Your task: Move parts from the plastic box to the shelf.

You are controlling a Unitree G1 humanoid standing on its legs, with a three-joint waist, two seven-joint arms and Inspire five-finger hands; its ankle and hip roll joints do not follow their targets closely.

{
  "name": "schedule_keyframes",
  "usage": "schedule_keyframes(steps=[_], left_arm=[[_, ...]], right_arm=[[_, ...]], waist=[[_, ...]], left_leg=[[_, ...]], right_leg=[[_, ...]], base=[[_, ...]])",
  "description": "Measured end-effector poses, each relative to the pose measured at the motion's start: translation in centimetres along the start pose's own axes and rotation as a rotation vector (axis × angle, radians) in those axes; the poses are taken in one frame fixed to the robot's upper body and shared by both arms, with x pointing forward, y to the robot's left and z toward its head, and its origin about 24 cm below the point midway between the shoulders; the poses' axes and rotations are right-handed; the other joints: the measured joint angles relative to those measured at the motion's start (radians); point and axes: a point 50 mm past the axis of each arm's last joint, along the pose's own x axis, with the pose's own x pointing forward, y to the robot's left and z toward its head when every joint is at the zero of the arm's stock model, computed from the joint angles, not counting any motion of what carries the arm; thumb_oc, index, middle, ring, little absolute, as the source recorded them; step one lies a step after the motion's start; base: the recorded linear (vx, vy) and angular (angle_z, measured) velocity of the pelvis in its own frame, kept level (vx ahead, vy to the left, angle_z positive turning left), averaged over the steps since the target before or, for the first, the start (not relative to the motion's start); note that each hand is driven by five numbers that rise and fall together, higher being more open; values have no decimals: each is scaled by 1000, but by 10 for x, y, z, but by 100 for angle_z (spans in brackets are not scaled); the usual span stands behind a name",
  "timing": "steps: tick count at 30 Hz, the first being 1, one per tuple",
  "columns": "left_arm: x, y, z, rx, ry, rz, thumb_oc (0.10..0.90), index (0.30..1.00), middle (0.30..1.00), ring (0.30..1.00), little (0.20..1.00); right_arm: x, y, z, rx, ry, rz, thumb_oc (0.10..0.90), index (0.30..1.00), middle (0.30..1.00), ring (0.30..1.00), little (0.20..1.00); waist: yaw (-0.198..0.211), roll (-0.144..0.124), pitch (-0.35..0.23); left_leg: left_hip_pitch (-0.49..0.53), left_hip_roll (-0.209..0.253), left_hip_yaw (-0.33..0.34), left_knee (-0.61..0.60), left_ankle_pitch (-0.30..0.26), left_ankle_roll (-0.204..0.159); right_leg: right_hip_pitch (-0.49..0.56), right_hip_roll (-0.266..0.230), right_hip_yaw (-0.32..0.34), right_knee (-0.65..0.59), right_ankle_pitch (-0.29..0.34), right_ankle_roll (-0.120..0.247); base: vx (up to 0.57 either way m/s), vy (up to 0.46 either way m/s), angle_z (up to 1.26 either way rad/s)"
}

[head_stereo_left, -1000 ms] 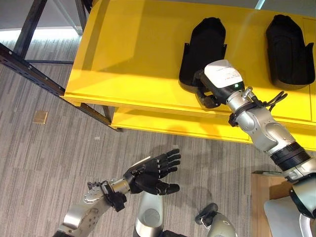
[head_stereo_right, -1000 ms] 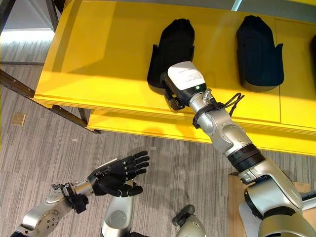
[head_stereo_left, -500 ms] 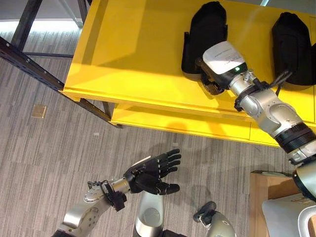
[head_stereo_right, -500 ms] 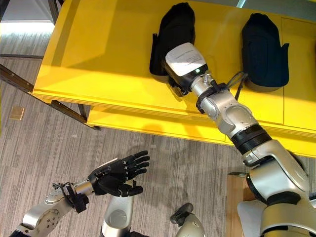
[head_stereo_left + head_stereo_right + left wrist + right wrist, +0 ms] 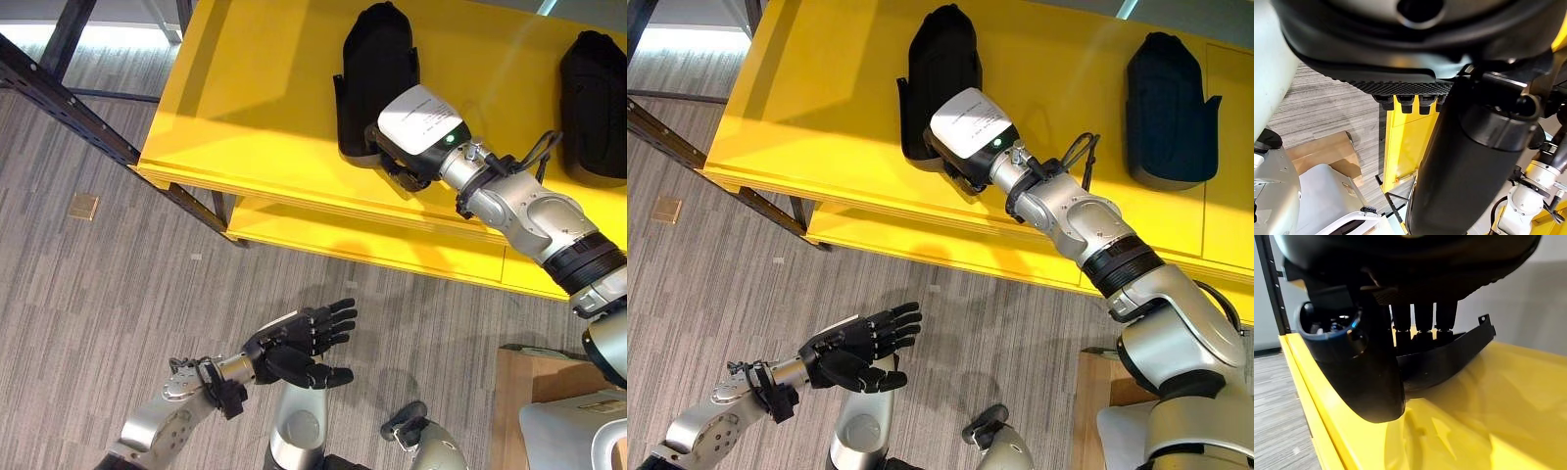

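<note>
A black moulded plastic part (image 5: pixel 376 83) lies flat on the glossy yellow shelf (image 5: pixel 255 88), directly ahead of the right hand (image 5: pixel 965 132), whose fingertips (image 5: pixel 1420 335) are held against its near edge, probably to seat or release it. Those fingers grip the part. A second black part (image 5: pixel 1171 113) lies further along, apart. The left hand (image 5: pixel 294 343) is held open and empty, high over the grey floor (image 5: pixel 88 294), seemingly idle. The plastic box cannot be identified.

Right robot hand (image 5: pixel 965 137) now farther left, black part (image 5: pixel 939 69) alongside.
</note>
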Motion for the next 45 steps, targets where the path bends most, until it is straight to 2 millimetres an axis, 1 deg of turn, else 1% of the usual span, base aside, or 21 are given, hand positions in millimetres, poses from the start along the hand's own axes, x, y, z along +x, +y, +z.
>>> schedule_keyframes(steps=[5,11,13,16,19,23,24,25,26,27,30,34,39,42,45], left_arm=[[1,0,0,2,0,-4,900,1000,1000,1000,1000],[4,-1,4,12,-4,-14,900,1000,1000,1000,1000],[4,-1,3,12,-4,-13,900,1000,1000,1000,1000],[5,-1,4,13,-3,-15,900,1000,1000,1000,1000],[6,-2,3,11,1,-16,900,1000,1000,1000,1000],[6,-2,3,11,1,-15,900,1000,1000,1000,1000],[6,-2,3,11,1,-15,900,1000,1000,1000,1000],[6,-2,3,11,1,-15,900,1000,1000,1000,1000],[6,-2,3,11,1,-15,900,1000,1000,1000,1000],[6,-2,3,11,1,-15,900,1000,1000,1000,1000],[5,-2,2,9,3,-13,900,1000,1000,1000,1000],[4,-2,2,7,3,-14,900,1000,1000,1000,1000],[3,-2,0,2,7,-16,900,1000,1000,1000,1000],[2,-1,0,0,6,-12,900,1000,1000,1000,1000],[2,-1,1,3,3,-11,900,1000,1000,1000,1000]], right_arm=[[-1,-1,-9,23,86,-24,400,300,300,300,300],[-4,3,-28,33,224,-43,400,300,300,300,300],[-4,3,-32,39,254,-47,400,300,300,300,300],[-6,6,-36,38,278,-54,400,300,300,300,300],[-7,6,-37,37,282,-54,400,300,300,300,300],[-5,3,-35,-4,227,-50,400,300,300,300,300],[-4,2,-34,-24,204,-45,541,498,498,498,498],[-4,0,-34,-38,188,-38,567,533,533,533,533],[-4,-1,-34,-51,169,-29,649,649,649,649,649],[-4,-2,-34,-51,161,-25,900,1000,1000,1000,1000],[-1,-4,-29,-79,105,0,900,1000,1000,1000,1000],[-1,-4,-25,-117,35,75,900,1000,1000,1000,1000],[-2,4,-18,-174,-21,195,900,1000,1000,1000,1000],[-4,4,-19,-192,5,238,900,1000,1000,1000,1000],[-4,6,-28,-138,151,255,900,1000,1000,1000,1000]], waist=[[-1,0,0],[-4,0,0],[-6,0,0],[-6,0,0],[-8,0,0],[-8,0,0],[-8,0,0],[-9,0,0],[-8,0,0],[-7,0,0],[-6,0,0],[-4,0,0],[-4,0,0],[-4,0,0],[-6,0,0]], left_leg=[[-20,5,0,12,0,-1],[-24,7,-1,14,1,-1],[-24,6,-1,14,1,-1],[-24,6,-1,14,1,-1],[-24,6,2,14,1,-1],[-24,5,5,14,2,-2],[-24,5,5,14,2,-2],[-24,5,5,14,2,-2],[-24,5,5,14,2,-2],[-23,5,5,14,2,-2],[-20,5,5,14,2,-3],[-16,6,5,14,4,-4],[-13,8,5,14,8,-4],[-10,9,4,14,9,-4],[-8,11,5,14,12,-4]], right_leg=[[-26,0,7,20,-5,-4],[-32,0,7,25,-6,-5],[-33,-2,7,28,-7,-6],[-36,-4,7,33,-11,-8],[-39,-6,9,37,-12,-8],[-44,-8,14,41,-12,-8],[-45,-8,14,42,-13,-8],[-46,-9,14,44,-14,-9],[-46,-9,14,47,-16,-10],[-46,-10,14,48,-17,-10],[-46,-11,14,55,-19,-10],[-45,-11,13,60,-21,-12],[-45,-12,15,67,-22,-13],[-44,-12,16,69,-22,-13],[-45,-9,26,72,-22,-13]], base=[[1,-1,-2],[0,0,0],[0,0,0],[0,0,0],[0,0,0],[-1,5,-1],[0,0,0],[0,0,0],[0,0,0],[0,0,0],[0,0,0],[0,0,0],[0,0,0],[0,-10,0],[0,0,0]])
